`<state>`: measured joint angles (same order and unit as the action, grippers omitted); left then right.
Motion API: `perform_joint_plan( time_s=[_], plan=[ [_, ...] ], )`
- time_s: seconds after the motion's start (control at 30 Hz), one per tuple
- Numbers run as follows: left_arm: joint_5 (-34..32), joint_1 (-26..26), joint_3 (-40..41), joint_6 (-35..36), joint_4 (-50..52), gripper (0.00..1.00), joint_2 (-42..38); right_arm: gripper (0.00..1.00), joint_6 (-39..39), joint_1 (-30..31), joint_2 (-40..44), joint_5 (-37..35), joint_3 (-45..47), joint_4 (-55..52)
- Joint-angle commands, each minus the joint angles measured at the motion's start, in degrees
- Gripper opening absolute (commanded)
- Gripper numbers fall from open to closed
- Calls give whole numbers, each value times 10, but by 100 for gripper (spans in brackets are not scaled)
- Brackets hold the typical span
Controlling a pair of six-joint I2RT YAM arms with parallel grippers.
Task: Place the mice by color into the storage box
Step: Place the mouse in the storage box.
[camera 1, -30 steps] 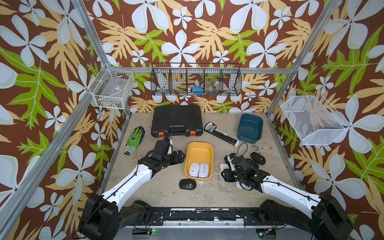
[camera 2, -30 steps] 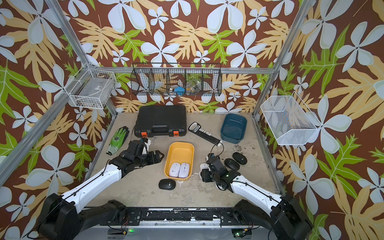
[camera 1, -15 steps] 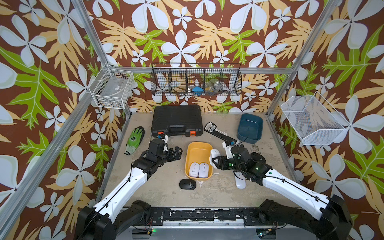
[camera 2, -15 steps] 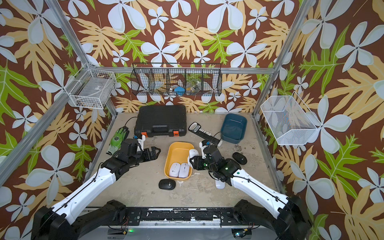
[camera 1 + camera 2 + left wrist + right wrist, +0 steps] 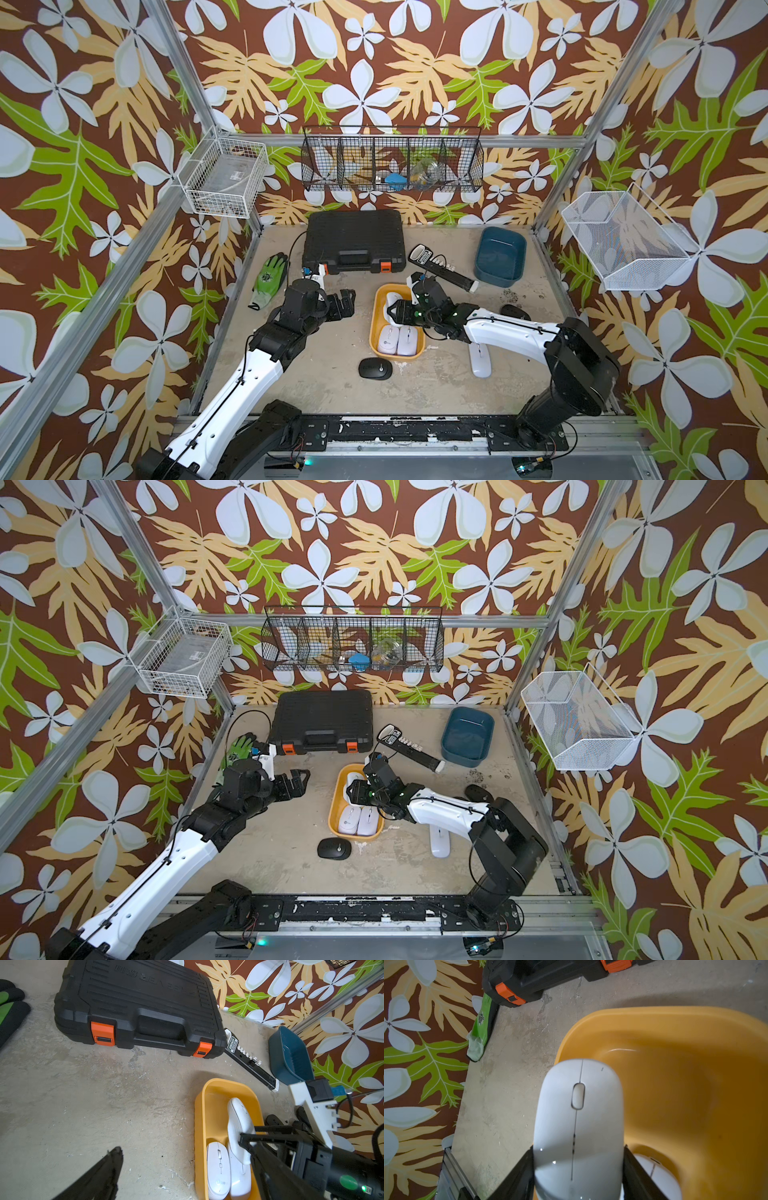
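That white mouse [image 5: 578, 1118] looks light and rigid. Its hard plastic shell won't give under a squeeze, but it is glossy enough that I'd expect it to slip from a loose pinch. The sensible hold is the one the right fingers [image 5: 519, 1180] have: across the two long flanks near the tail, closed to its width, with the nose and wheel sticking out in front. So much of it overhangs the grip that I'd guess a knock against a rim could make it pivot. It hangs tilted over the far half of the yellow box [image 5: 200, 1130], which sits mid-tabletop [image 5: 324, 374]. I cannot tell whether its nose touches the box. The left fingers [image 5: 99, 1174] stand spread wide with nothing between them, over the tabletop off to the left of the box.

To look at, it is a slim pale oval, gently domed, with a seam down the centre, a small oval wheel and a few tiny marks along the seam. The two white mice [image 5: 397, 340] in the near half of the box lie flat, side by side. A fourth white mouse [image 5: 480, 361] lies on the tabletop toward the near right, partly under the right arm [image 5: 511, 332]. A black mouse [image 5: 375, 368], shorter and matte, sits just beside the box on its near-edge side. The blue box [image 5: 500, 257] in the far right corner is empty.
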<state>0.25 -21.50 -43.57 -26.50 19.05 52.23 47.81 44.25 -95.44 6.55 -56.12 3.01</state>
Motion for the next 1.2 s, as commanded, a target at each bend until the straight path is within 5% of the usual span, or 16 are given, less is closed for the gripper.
perform_joint_plan(
  time_s=[0.0, 0.57, 0.87, 1.17],
  plan=[
    [2, 1, 4, 6, 5, 100, -6, 42, 14, 1, -29, -34, -21, 30],
    [25, 1, 23, -4, 3, 100, -18, 47, 45, 1, -124, -80, -49, 41],
    [33, 1, 35, -15, 0, 100, -20, 70, 44, 1, -139, -73, -66, 28],
    [51, 0, 30, -28, 0, 100, -17, 86, 27, 4, -40, -64, -25, 60]
  ],
)
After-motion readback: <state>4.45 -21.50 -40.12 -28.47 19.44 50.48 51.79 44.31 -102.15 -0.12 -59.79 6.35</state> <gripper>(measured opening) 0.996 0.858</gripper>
